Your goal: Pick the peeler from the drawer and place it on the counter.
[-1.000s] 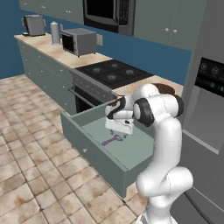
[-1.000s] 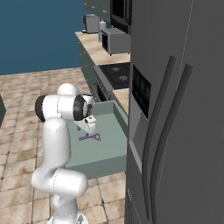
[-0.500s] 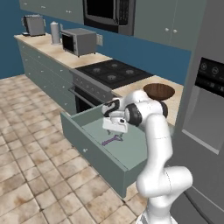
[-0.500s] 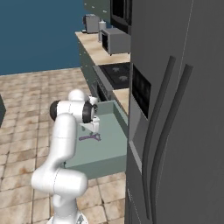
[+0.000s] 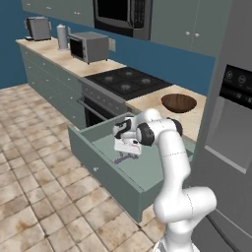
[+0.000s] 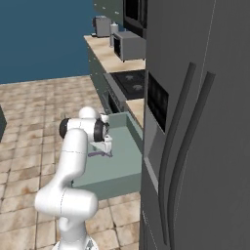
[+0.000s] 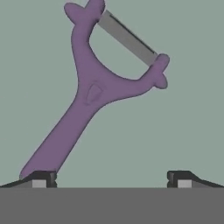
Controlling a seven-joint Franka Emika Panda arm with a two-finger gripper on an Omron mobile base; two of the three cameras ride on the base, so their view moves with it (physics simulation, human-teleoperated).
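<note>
Half a second on, we have sunk our gripper [image 7: 111, 178], jaws wide, over the peeler [image 7: 89, 94] in the drawer [image 5: 106, 174], ready to grasp.

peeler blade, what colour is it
Grey, set in the purple peeler; clearest in the hand view.

walls: blue wall [image 5: 162, 59] | floor: tan tile floor [image 5: 34, 197] | furniture: grey-green cabinets [image 5: 47, 78], dark fridge [image 6: 200, 127]
</note>
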